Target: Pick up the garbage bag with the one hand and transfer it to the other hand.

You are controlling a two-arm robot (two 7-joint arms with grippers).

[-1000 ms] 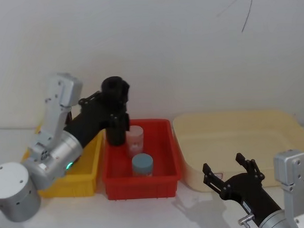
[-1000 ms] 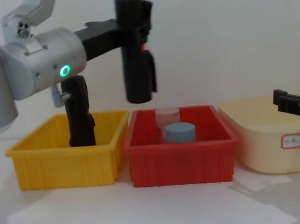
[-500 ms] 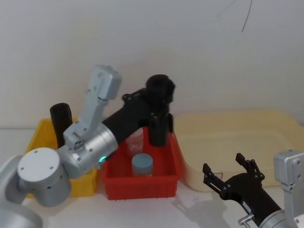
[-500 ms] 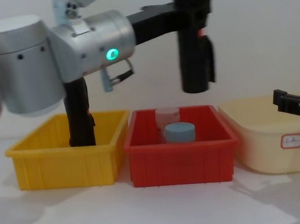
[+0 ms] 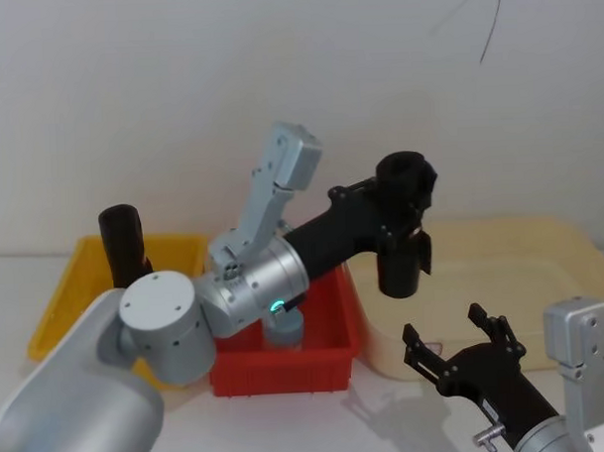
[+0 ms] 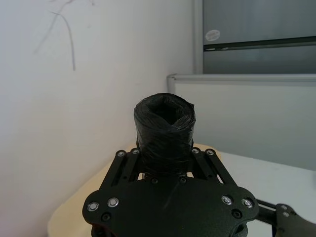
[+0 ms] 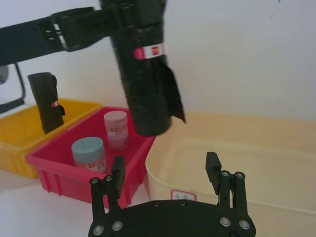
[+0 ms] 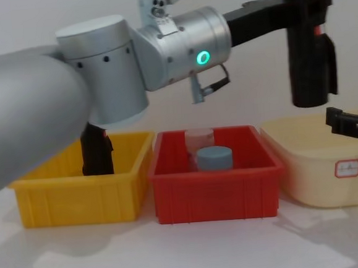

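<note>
So, the big silver left arm (image 8: 129, 57) was stretched out across the whole scene, reaching from the robot's left side over toward the right. On the table, three containers were lined up in a row: a wide cream tub (image 5: 481, 230) on the right, a yellow bin (image 8: 79, 201) on the left and a red bin (image 8: 215, 196) sat between them.

The garbage bag (image 8: 310, 68) was held upright in the air, well clear of the bins, roughly above the left edge of the cream tub. It was clamped near its top end by the left gripper (image 5: 399, 218), fingers closed tight around the roll, and a loose flap of plastic could be seen hanging off its side in the right wrist view.

A second black roll (image 5: 119, 242) was stood upright in the yellow bin. The right gripper (image 5: 445, 330) was parked low in front of the cream tub, below the bag and not touching it, fingers spread wide with nothing between them.

In the red bin, a clear pink-capped jar (image 8: 199, 137) was tucked just behind a shorter blue-capped jar (image 8: 215, 158). A small red-and-white label (image 7: 150, 51) was wrapped around the bag's upper part.
</note>
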